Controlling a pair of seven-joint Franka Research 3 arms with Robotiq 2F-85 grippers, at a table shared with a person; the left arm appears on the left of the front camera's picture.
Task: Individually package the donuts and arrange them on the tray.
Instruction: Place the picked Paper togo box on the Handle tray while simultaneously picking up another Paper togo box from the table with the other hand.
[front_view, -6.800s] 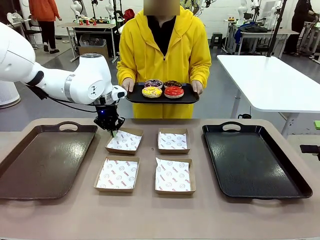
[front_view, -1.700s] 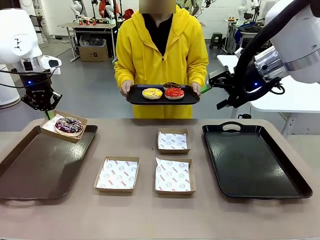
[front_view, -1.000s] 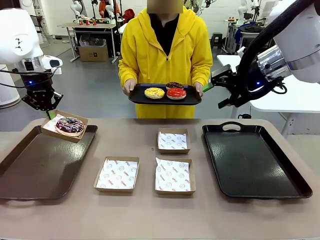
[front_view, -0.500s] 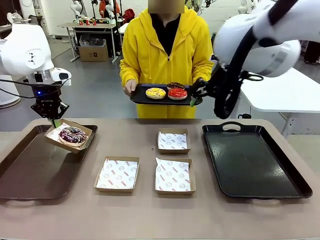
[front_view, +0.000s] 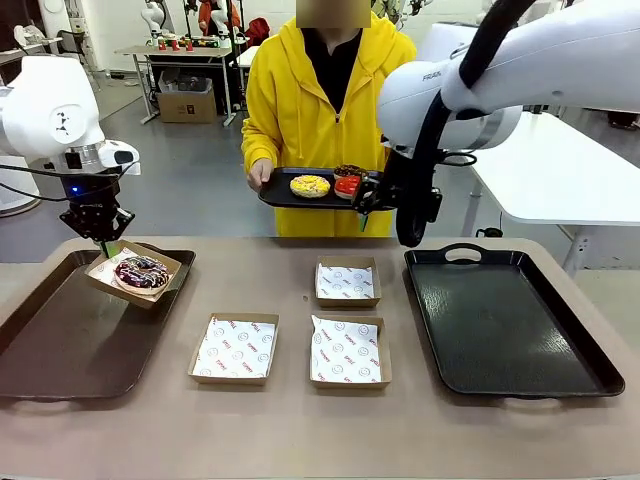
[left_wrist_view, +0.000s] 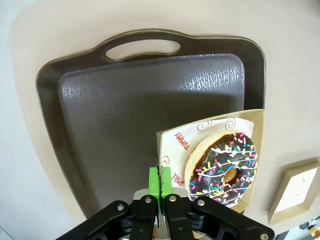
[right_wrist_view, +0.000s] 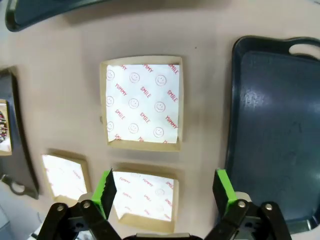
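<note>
Counter (front_view: 300, 430): brown tray (front_view: 60, 340) at 9, black tray (front_view: 500, 330) at 3, three empty boxes (front_view: 234, 348) between. Person at 12 holds small tray (front_view: 274, 191), yellow donut (front_view: 310, 185) and red donut (front_view: 345, 186) on it. Left hand (left_wrist_view: 160, 182) clamped tight on box (left_wrist_view: 175, 150) edge, sprinkle donut (left_wrist_view: 225, 170) inside, tilted over brown tray's 1 o'clock corner. Right hand (right_wrist_view: 165, 187) wide open, empty, above boxes.

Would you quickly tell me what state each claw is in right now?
Left claw: shut on the paper box holding a chocolate donut.
Right claw: open, empty.
</note>
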